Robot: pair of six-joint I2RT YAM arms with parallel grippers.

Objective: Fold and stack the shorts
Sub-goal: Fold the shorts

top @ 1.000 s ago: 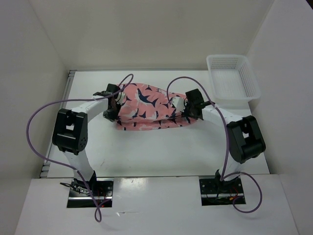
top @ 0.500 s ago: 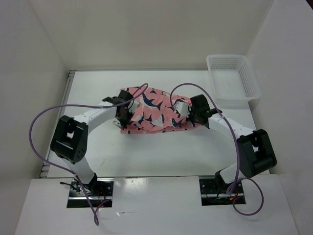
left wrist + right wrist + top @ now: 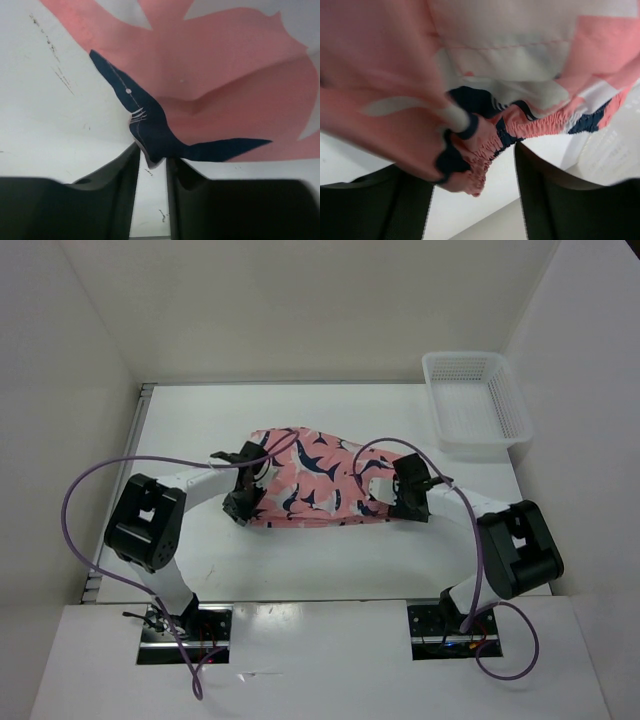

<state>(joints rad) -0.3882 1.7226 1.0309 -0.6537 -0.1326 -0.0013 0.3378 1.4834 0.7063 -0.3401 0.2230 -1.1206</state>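
The coral-pink shorts (image 3: pixel 318 478) with navy-and-white sharks lie folded on the table's middle. My left gripper (image 3: pixel 243 504) rests at their near-left corner. In the left wrist view its jaws (image 3: pixel 151 156) stand a little apart, bare table showing between them, and a navy corner of the shorts (image 3: pixel 150 127) lies at their mouth, not pinched. My right gripper (image 3: pixel 405 500) is at the near-right corner. In the right wrist view its fingers (image 3: pixel 472 172) are spread wide, and the bunched elastic waistband (image 3: pixel 480 150) hangs loose between them without touching the right finger (image 3: pixel 545 195).
A white mesh basket (image 3: pixel 477 400) stands at the back right of the white table (image 3: pixel 330 560). White walls close in the left, back and right sides. Purple cables loop over both arms.
Both arms drew the shorts toward the near side and laid them down flat. Both grippers, shut on the fabric before, have opened and let go.
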